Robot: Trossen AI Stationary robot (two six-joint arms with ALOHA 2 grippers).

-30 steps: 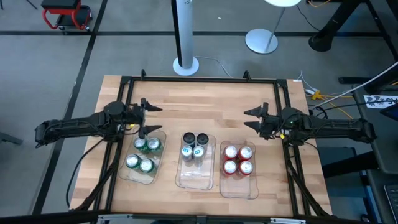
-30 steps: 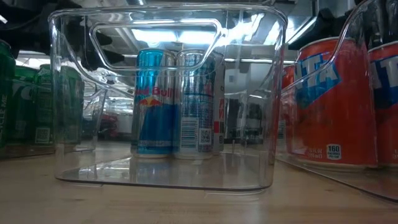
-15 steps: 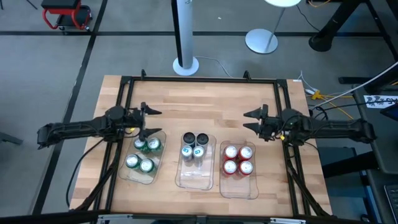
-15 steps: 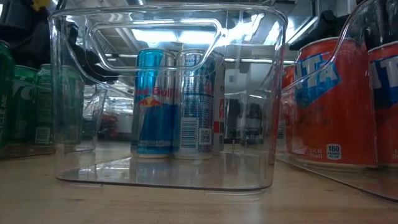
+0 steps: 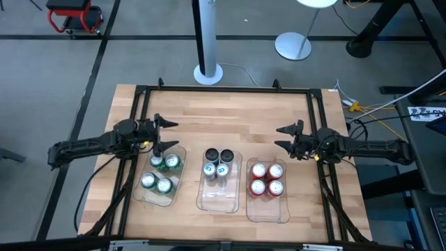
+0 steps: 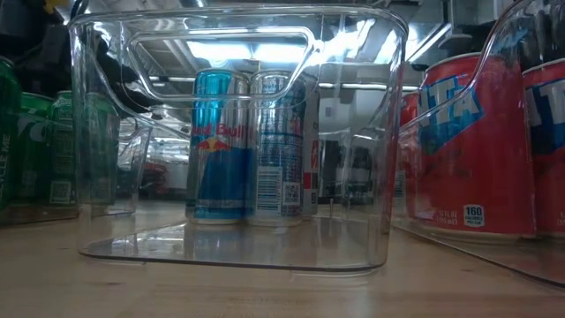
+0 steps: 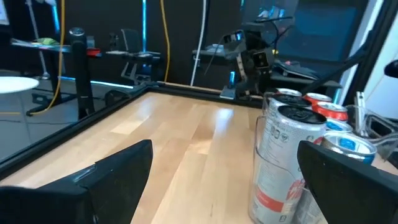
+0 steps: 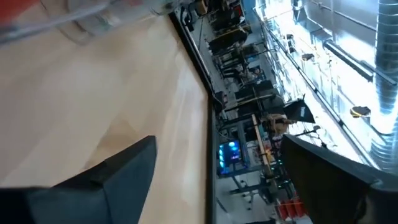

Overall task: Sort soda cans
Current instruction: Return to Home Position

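A light wooden bench (image 5: 230, 115) with a black frame fills the middle of the high view. Three clear rectangular plastic trays are set side by side in its lower half. In the left tray (image 5: 148, 200), four green cylindrical soda cans (image 5: 164, 185) with silver tops are stood upright in a two-by-two block. In the middle tray (image 5: 217, 203), four silver-grey soda cans (image 5: 209, 169) are grouped at the upper end. In the right tray (image 5: 269, 213), four red soda cans (image 5: 259, 169) are stood in a square, also at the upper end.

The left gripper (image 5: 165, 135) is found at centre left, just beside the upper end of the left tray, pointed towards the frame's right. Its dark fingers (image 7: 118, 171) are spread wide, and nothing is held between them. The right gripper (image 5: 279, 137) is found at centre right, higher in the frame than the right tray and apart from it, pointed towards the frame's left. Its fingers (image 8: 118, 171) are likewise spread wide, with nothing gripped.

In the low view, the silver-grey cans, printed blue and silver, are seen through the middle tray's clear wall. Green cans are seen at the left edge and red ones at the right edge.
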